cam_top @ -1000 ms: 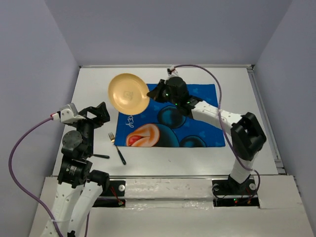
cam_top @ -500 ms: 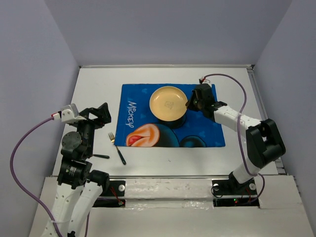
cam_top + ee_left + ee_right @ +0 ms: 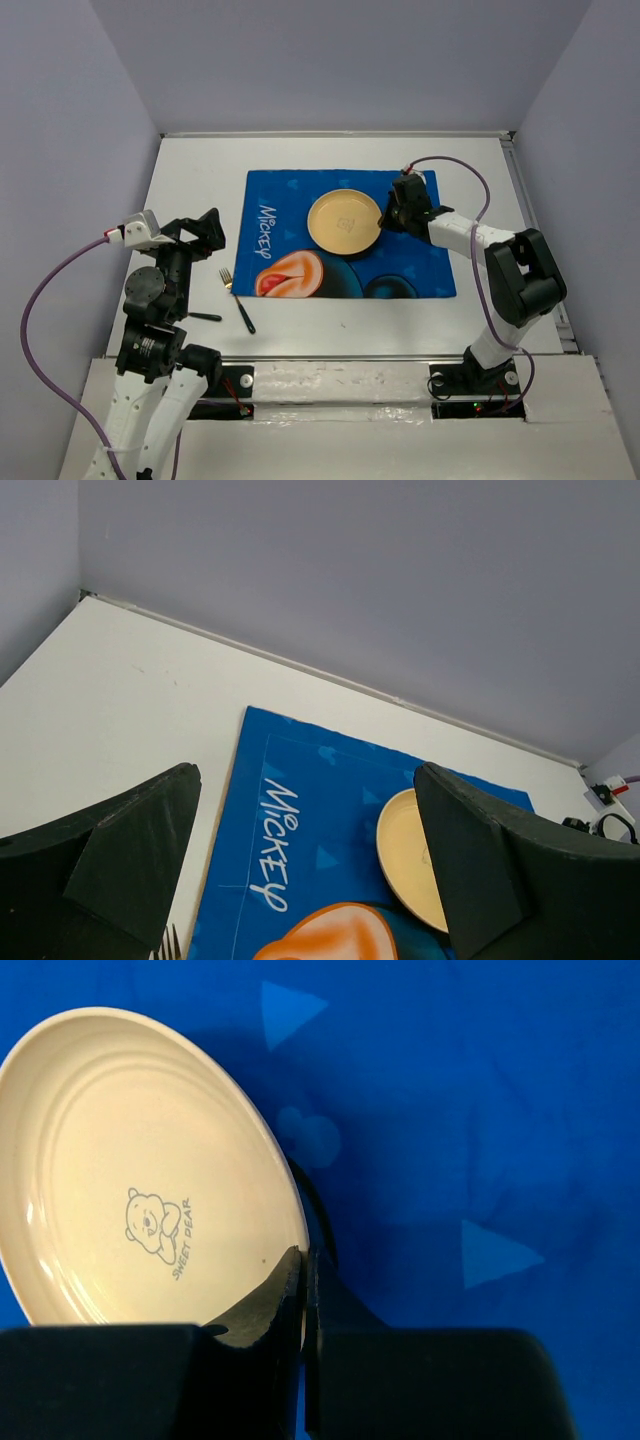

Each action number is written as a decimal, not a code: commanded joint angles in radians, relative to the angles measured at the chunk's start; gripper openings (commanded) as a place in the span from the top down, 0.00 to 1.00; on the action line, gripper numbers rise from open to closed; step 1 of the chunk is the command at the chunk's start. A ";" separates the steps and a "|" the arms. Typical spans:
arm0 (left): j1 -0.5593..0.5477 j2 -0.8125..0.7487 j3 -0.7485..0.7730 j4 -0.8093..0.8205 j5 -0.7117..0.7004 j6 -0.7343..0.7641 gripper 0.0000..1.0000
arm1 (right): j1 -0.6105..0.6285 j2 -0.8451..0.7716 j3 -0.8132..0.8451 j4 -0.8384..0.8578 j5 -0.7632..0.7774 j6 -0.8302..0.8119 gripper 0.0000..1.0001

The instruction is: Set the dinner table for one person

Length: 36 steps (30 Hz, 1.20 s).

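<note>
In the top view, the plate [image 3: 345, 222] is seen over the far half of the placemat [image 3: 420, 272], midway between the placemat's left and right edges. The placemat itself is spread on the middle of the white desk [image 3: 190, 170]. The right pincer [image 3: 385, 215] is found over the placemat's far-right part, at the plate's edge. A fork [image 3: 238, 300] lies on the desk just off the placemat's near-left corner. The left pincer [image 3: 203, 230] is held above the desk left of the placemat, touching nothing.

In the left wrist view, that pincer's fingers are spread wide with nothing between them. The placemat's lettered left end is seen through the gap.

In the right wrist view, the right fingers are drawn almost together, and the plate's thin rim is pinched between them. A dark shadow under that rim suggests it is raised off the placemat, though this cannot be settled.

The plate is judged to be in the course of being set down. It should be lowered until flat on the placemat. Only then should the rim be released, and the pincer drawn clear without the cloth being dragged.
</note>
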 commanded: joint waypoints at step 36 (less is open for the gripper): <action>-0.059 -0.100 -0.002 0.049 0.083 0.020 0.01 | -0.323 -0.871 -0.306 -0.388 0.203 0.025 0.54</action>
